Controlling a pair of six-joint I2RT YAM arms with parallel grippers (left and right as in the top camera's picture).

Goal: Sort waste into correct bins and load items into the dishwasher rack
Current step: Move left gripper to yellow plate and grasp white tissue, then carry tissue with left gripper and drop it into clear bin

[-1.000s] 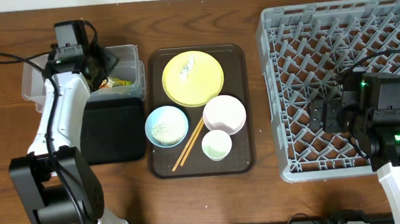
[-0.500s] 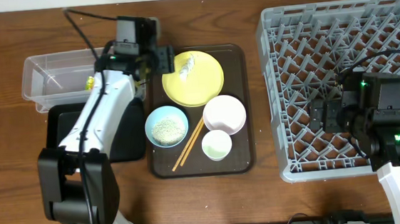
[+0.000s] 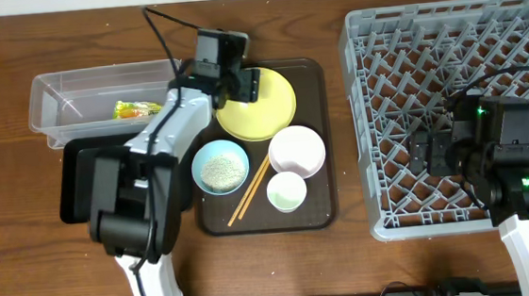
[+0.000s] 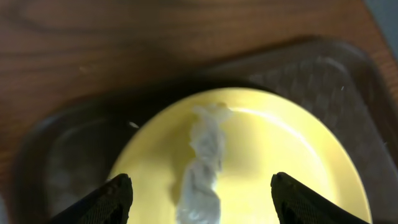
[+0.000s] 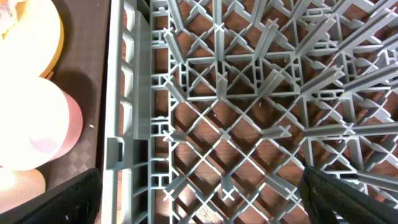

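Note:
My left gripper (image 3: 244, 84) is open above the round yellow plate (image 3: 271, 110). In the left wrist view its fingers (image 4: 204, 190) straddle a crumpled white scrap (image 4: 205, 155) lying on the plate (image 4: 280, 155). The green-and-yellow wrapper (image 3: 136, 108) lies in the clear tub (image 3: 53, 103). The black tray (image 3: 73, 182) lies below the tub. A light blue bowl (image 3: 220, 167) holds rice-like grains. The white bowl (image 3: 297, 151), small cup (image 3: 286, 192) and chopsticks (image 3: 249, 191) lie beside it. My right gripper (image 3: 430, 149) is open and empty over the grey rack (image 3: 446, 49).
The dishes sit on a dark brown serving tray (image 3: 326, 209) in the middle of the wooden table. The right wrist view shows the rack's left wall (image 5: 130, 93), the gripper (image 5: 202, 196) above its pegs, and the white bowl (image 5: 37, 124) outside it.
My left arm has swung right from the clear tub to over the yellow plate. The wrapper stays behind in the tub. The right arm has not moved.

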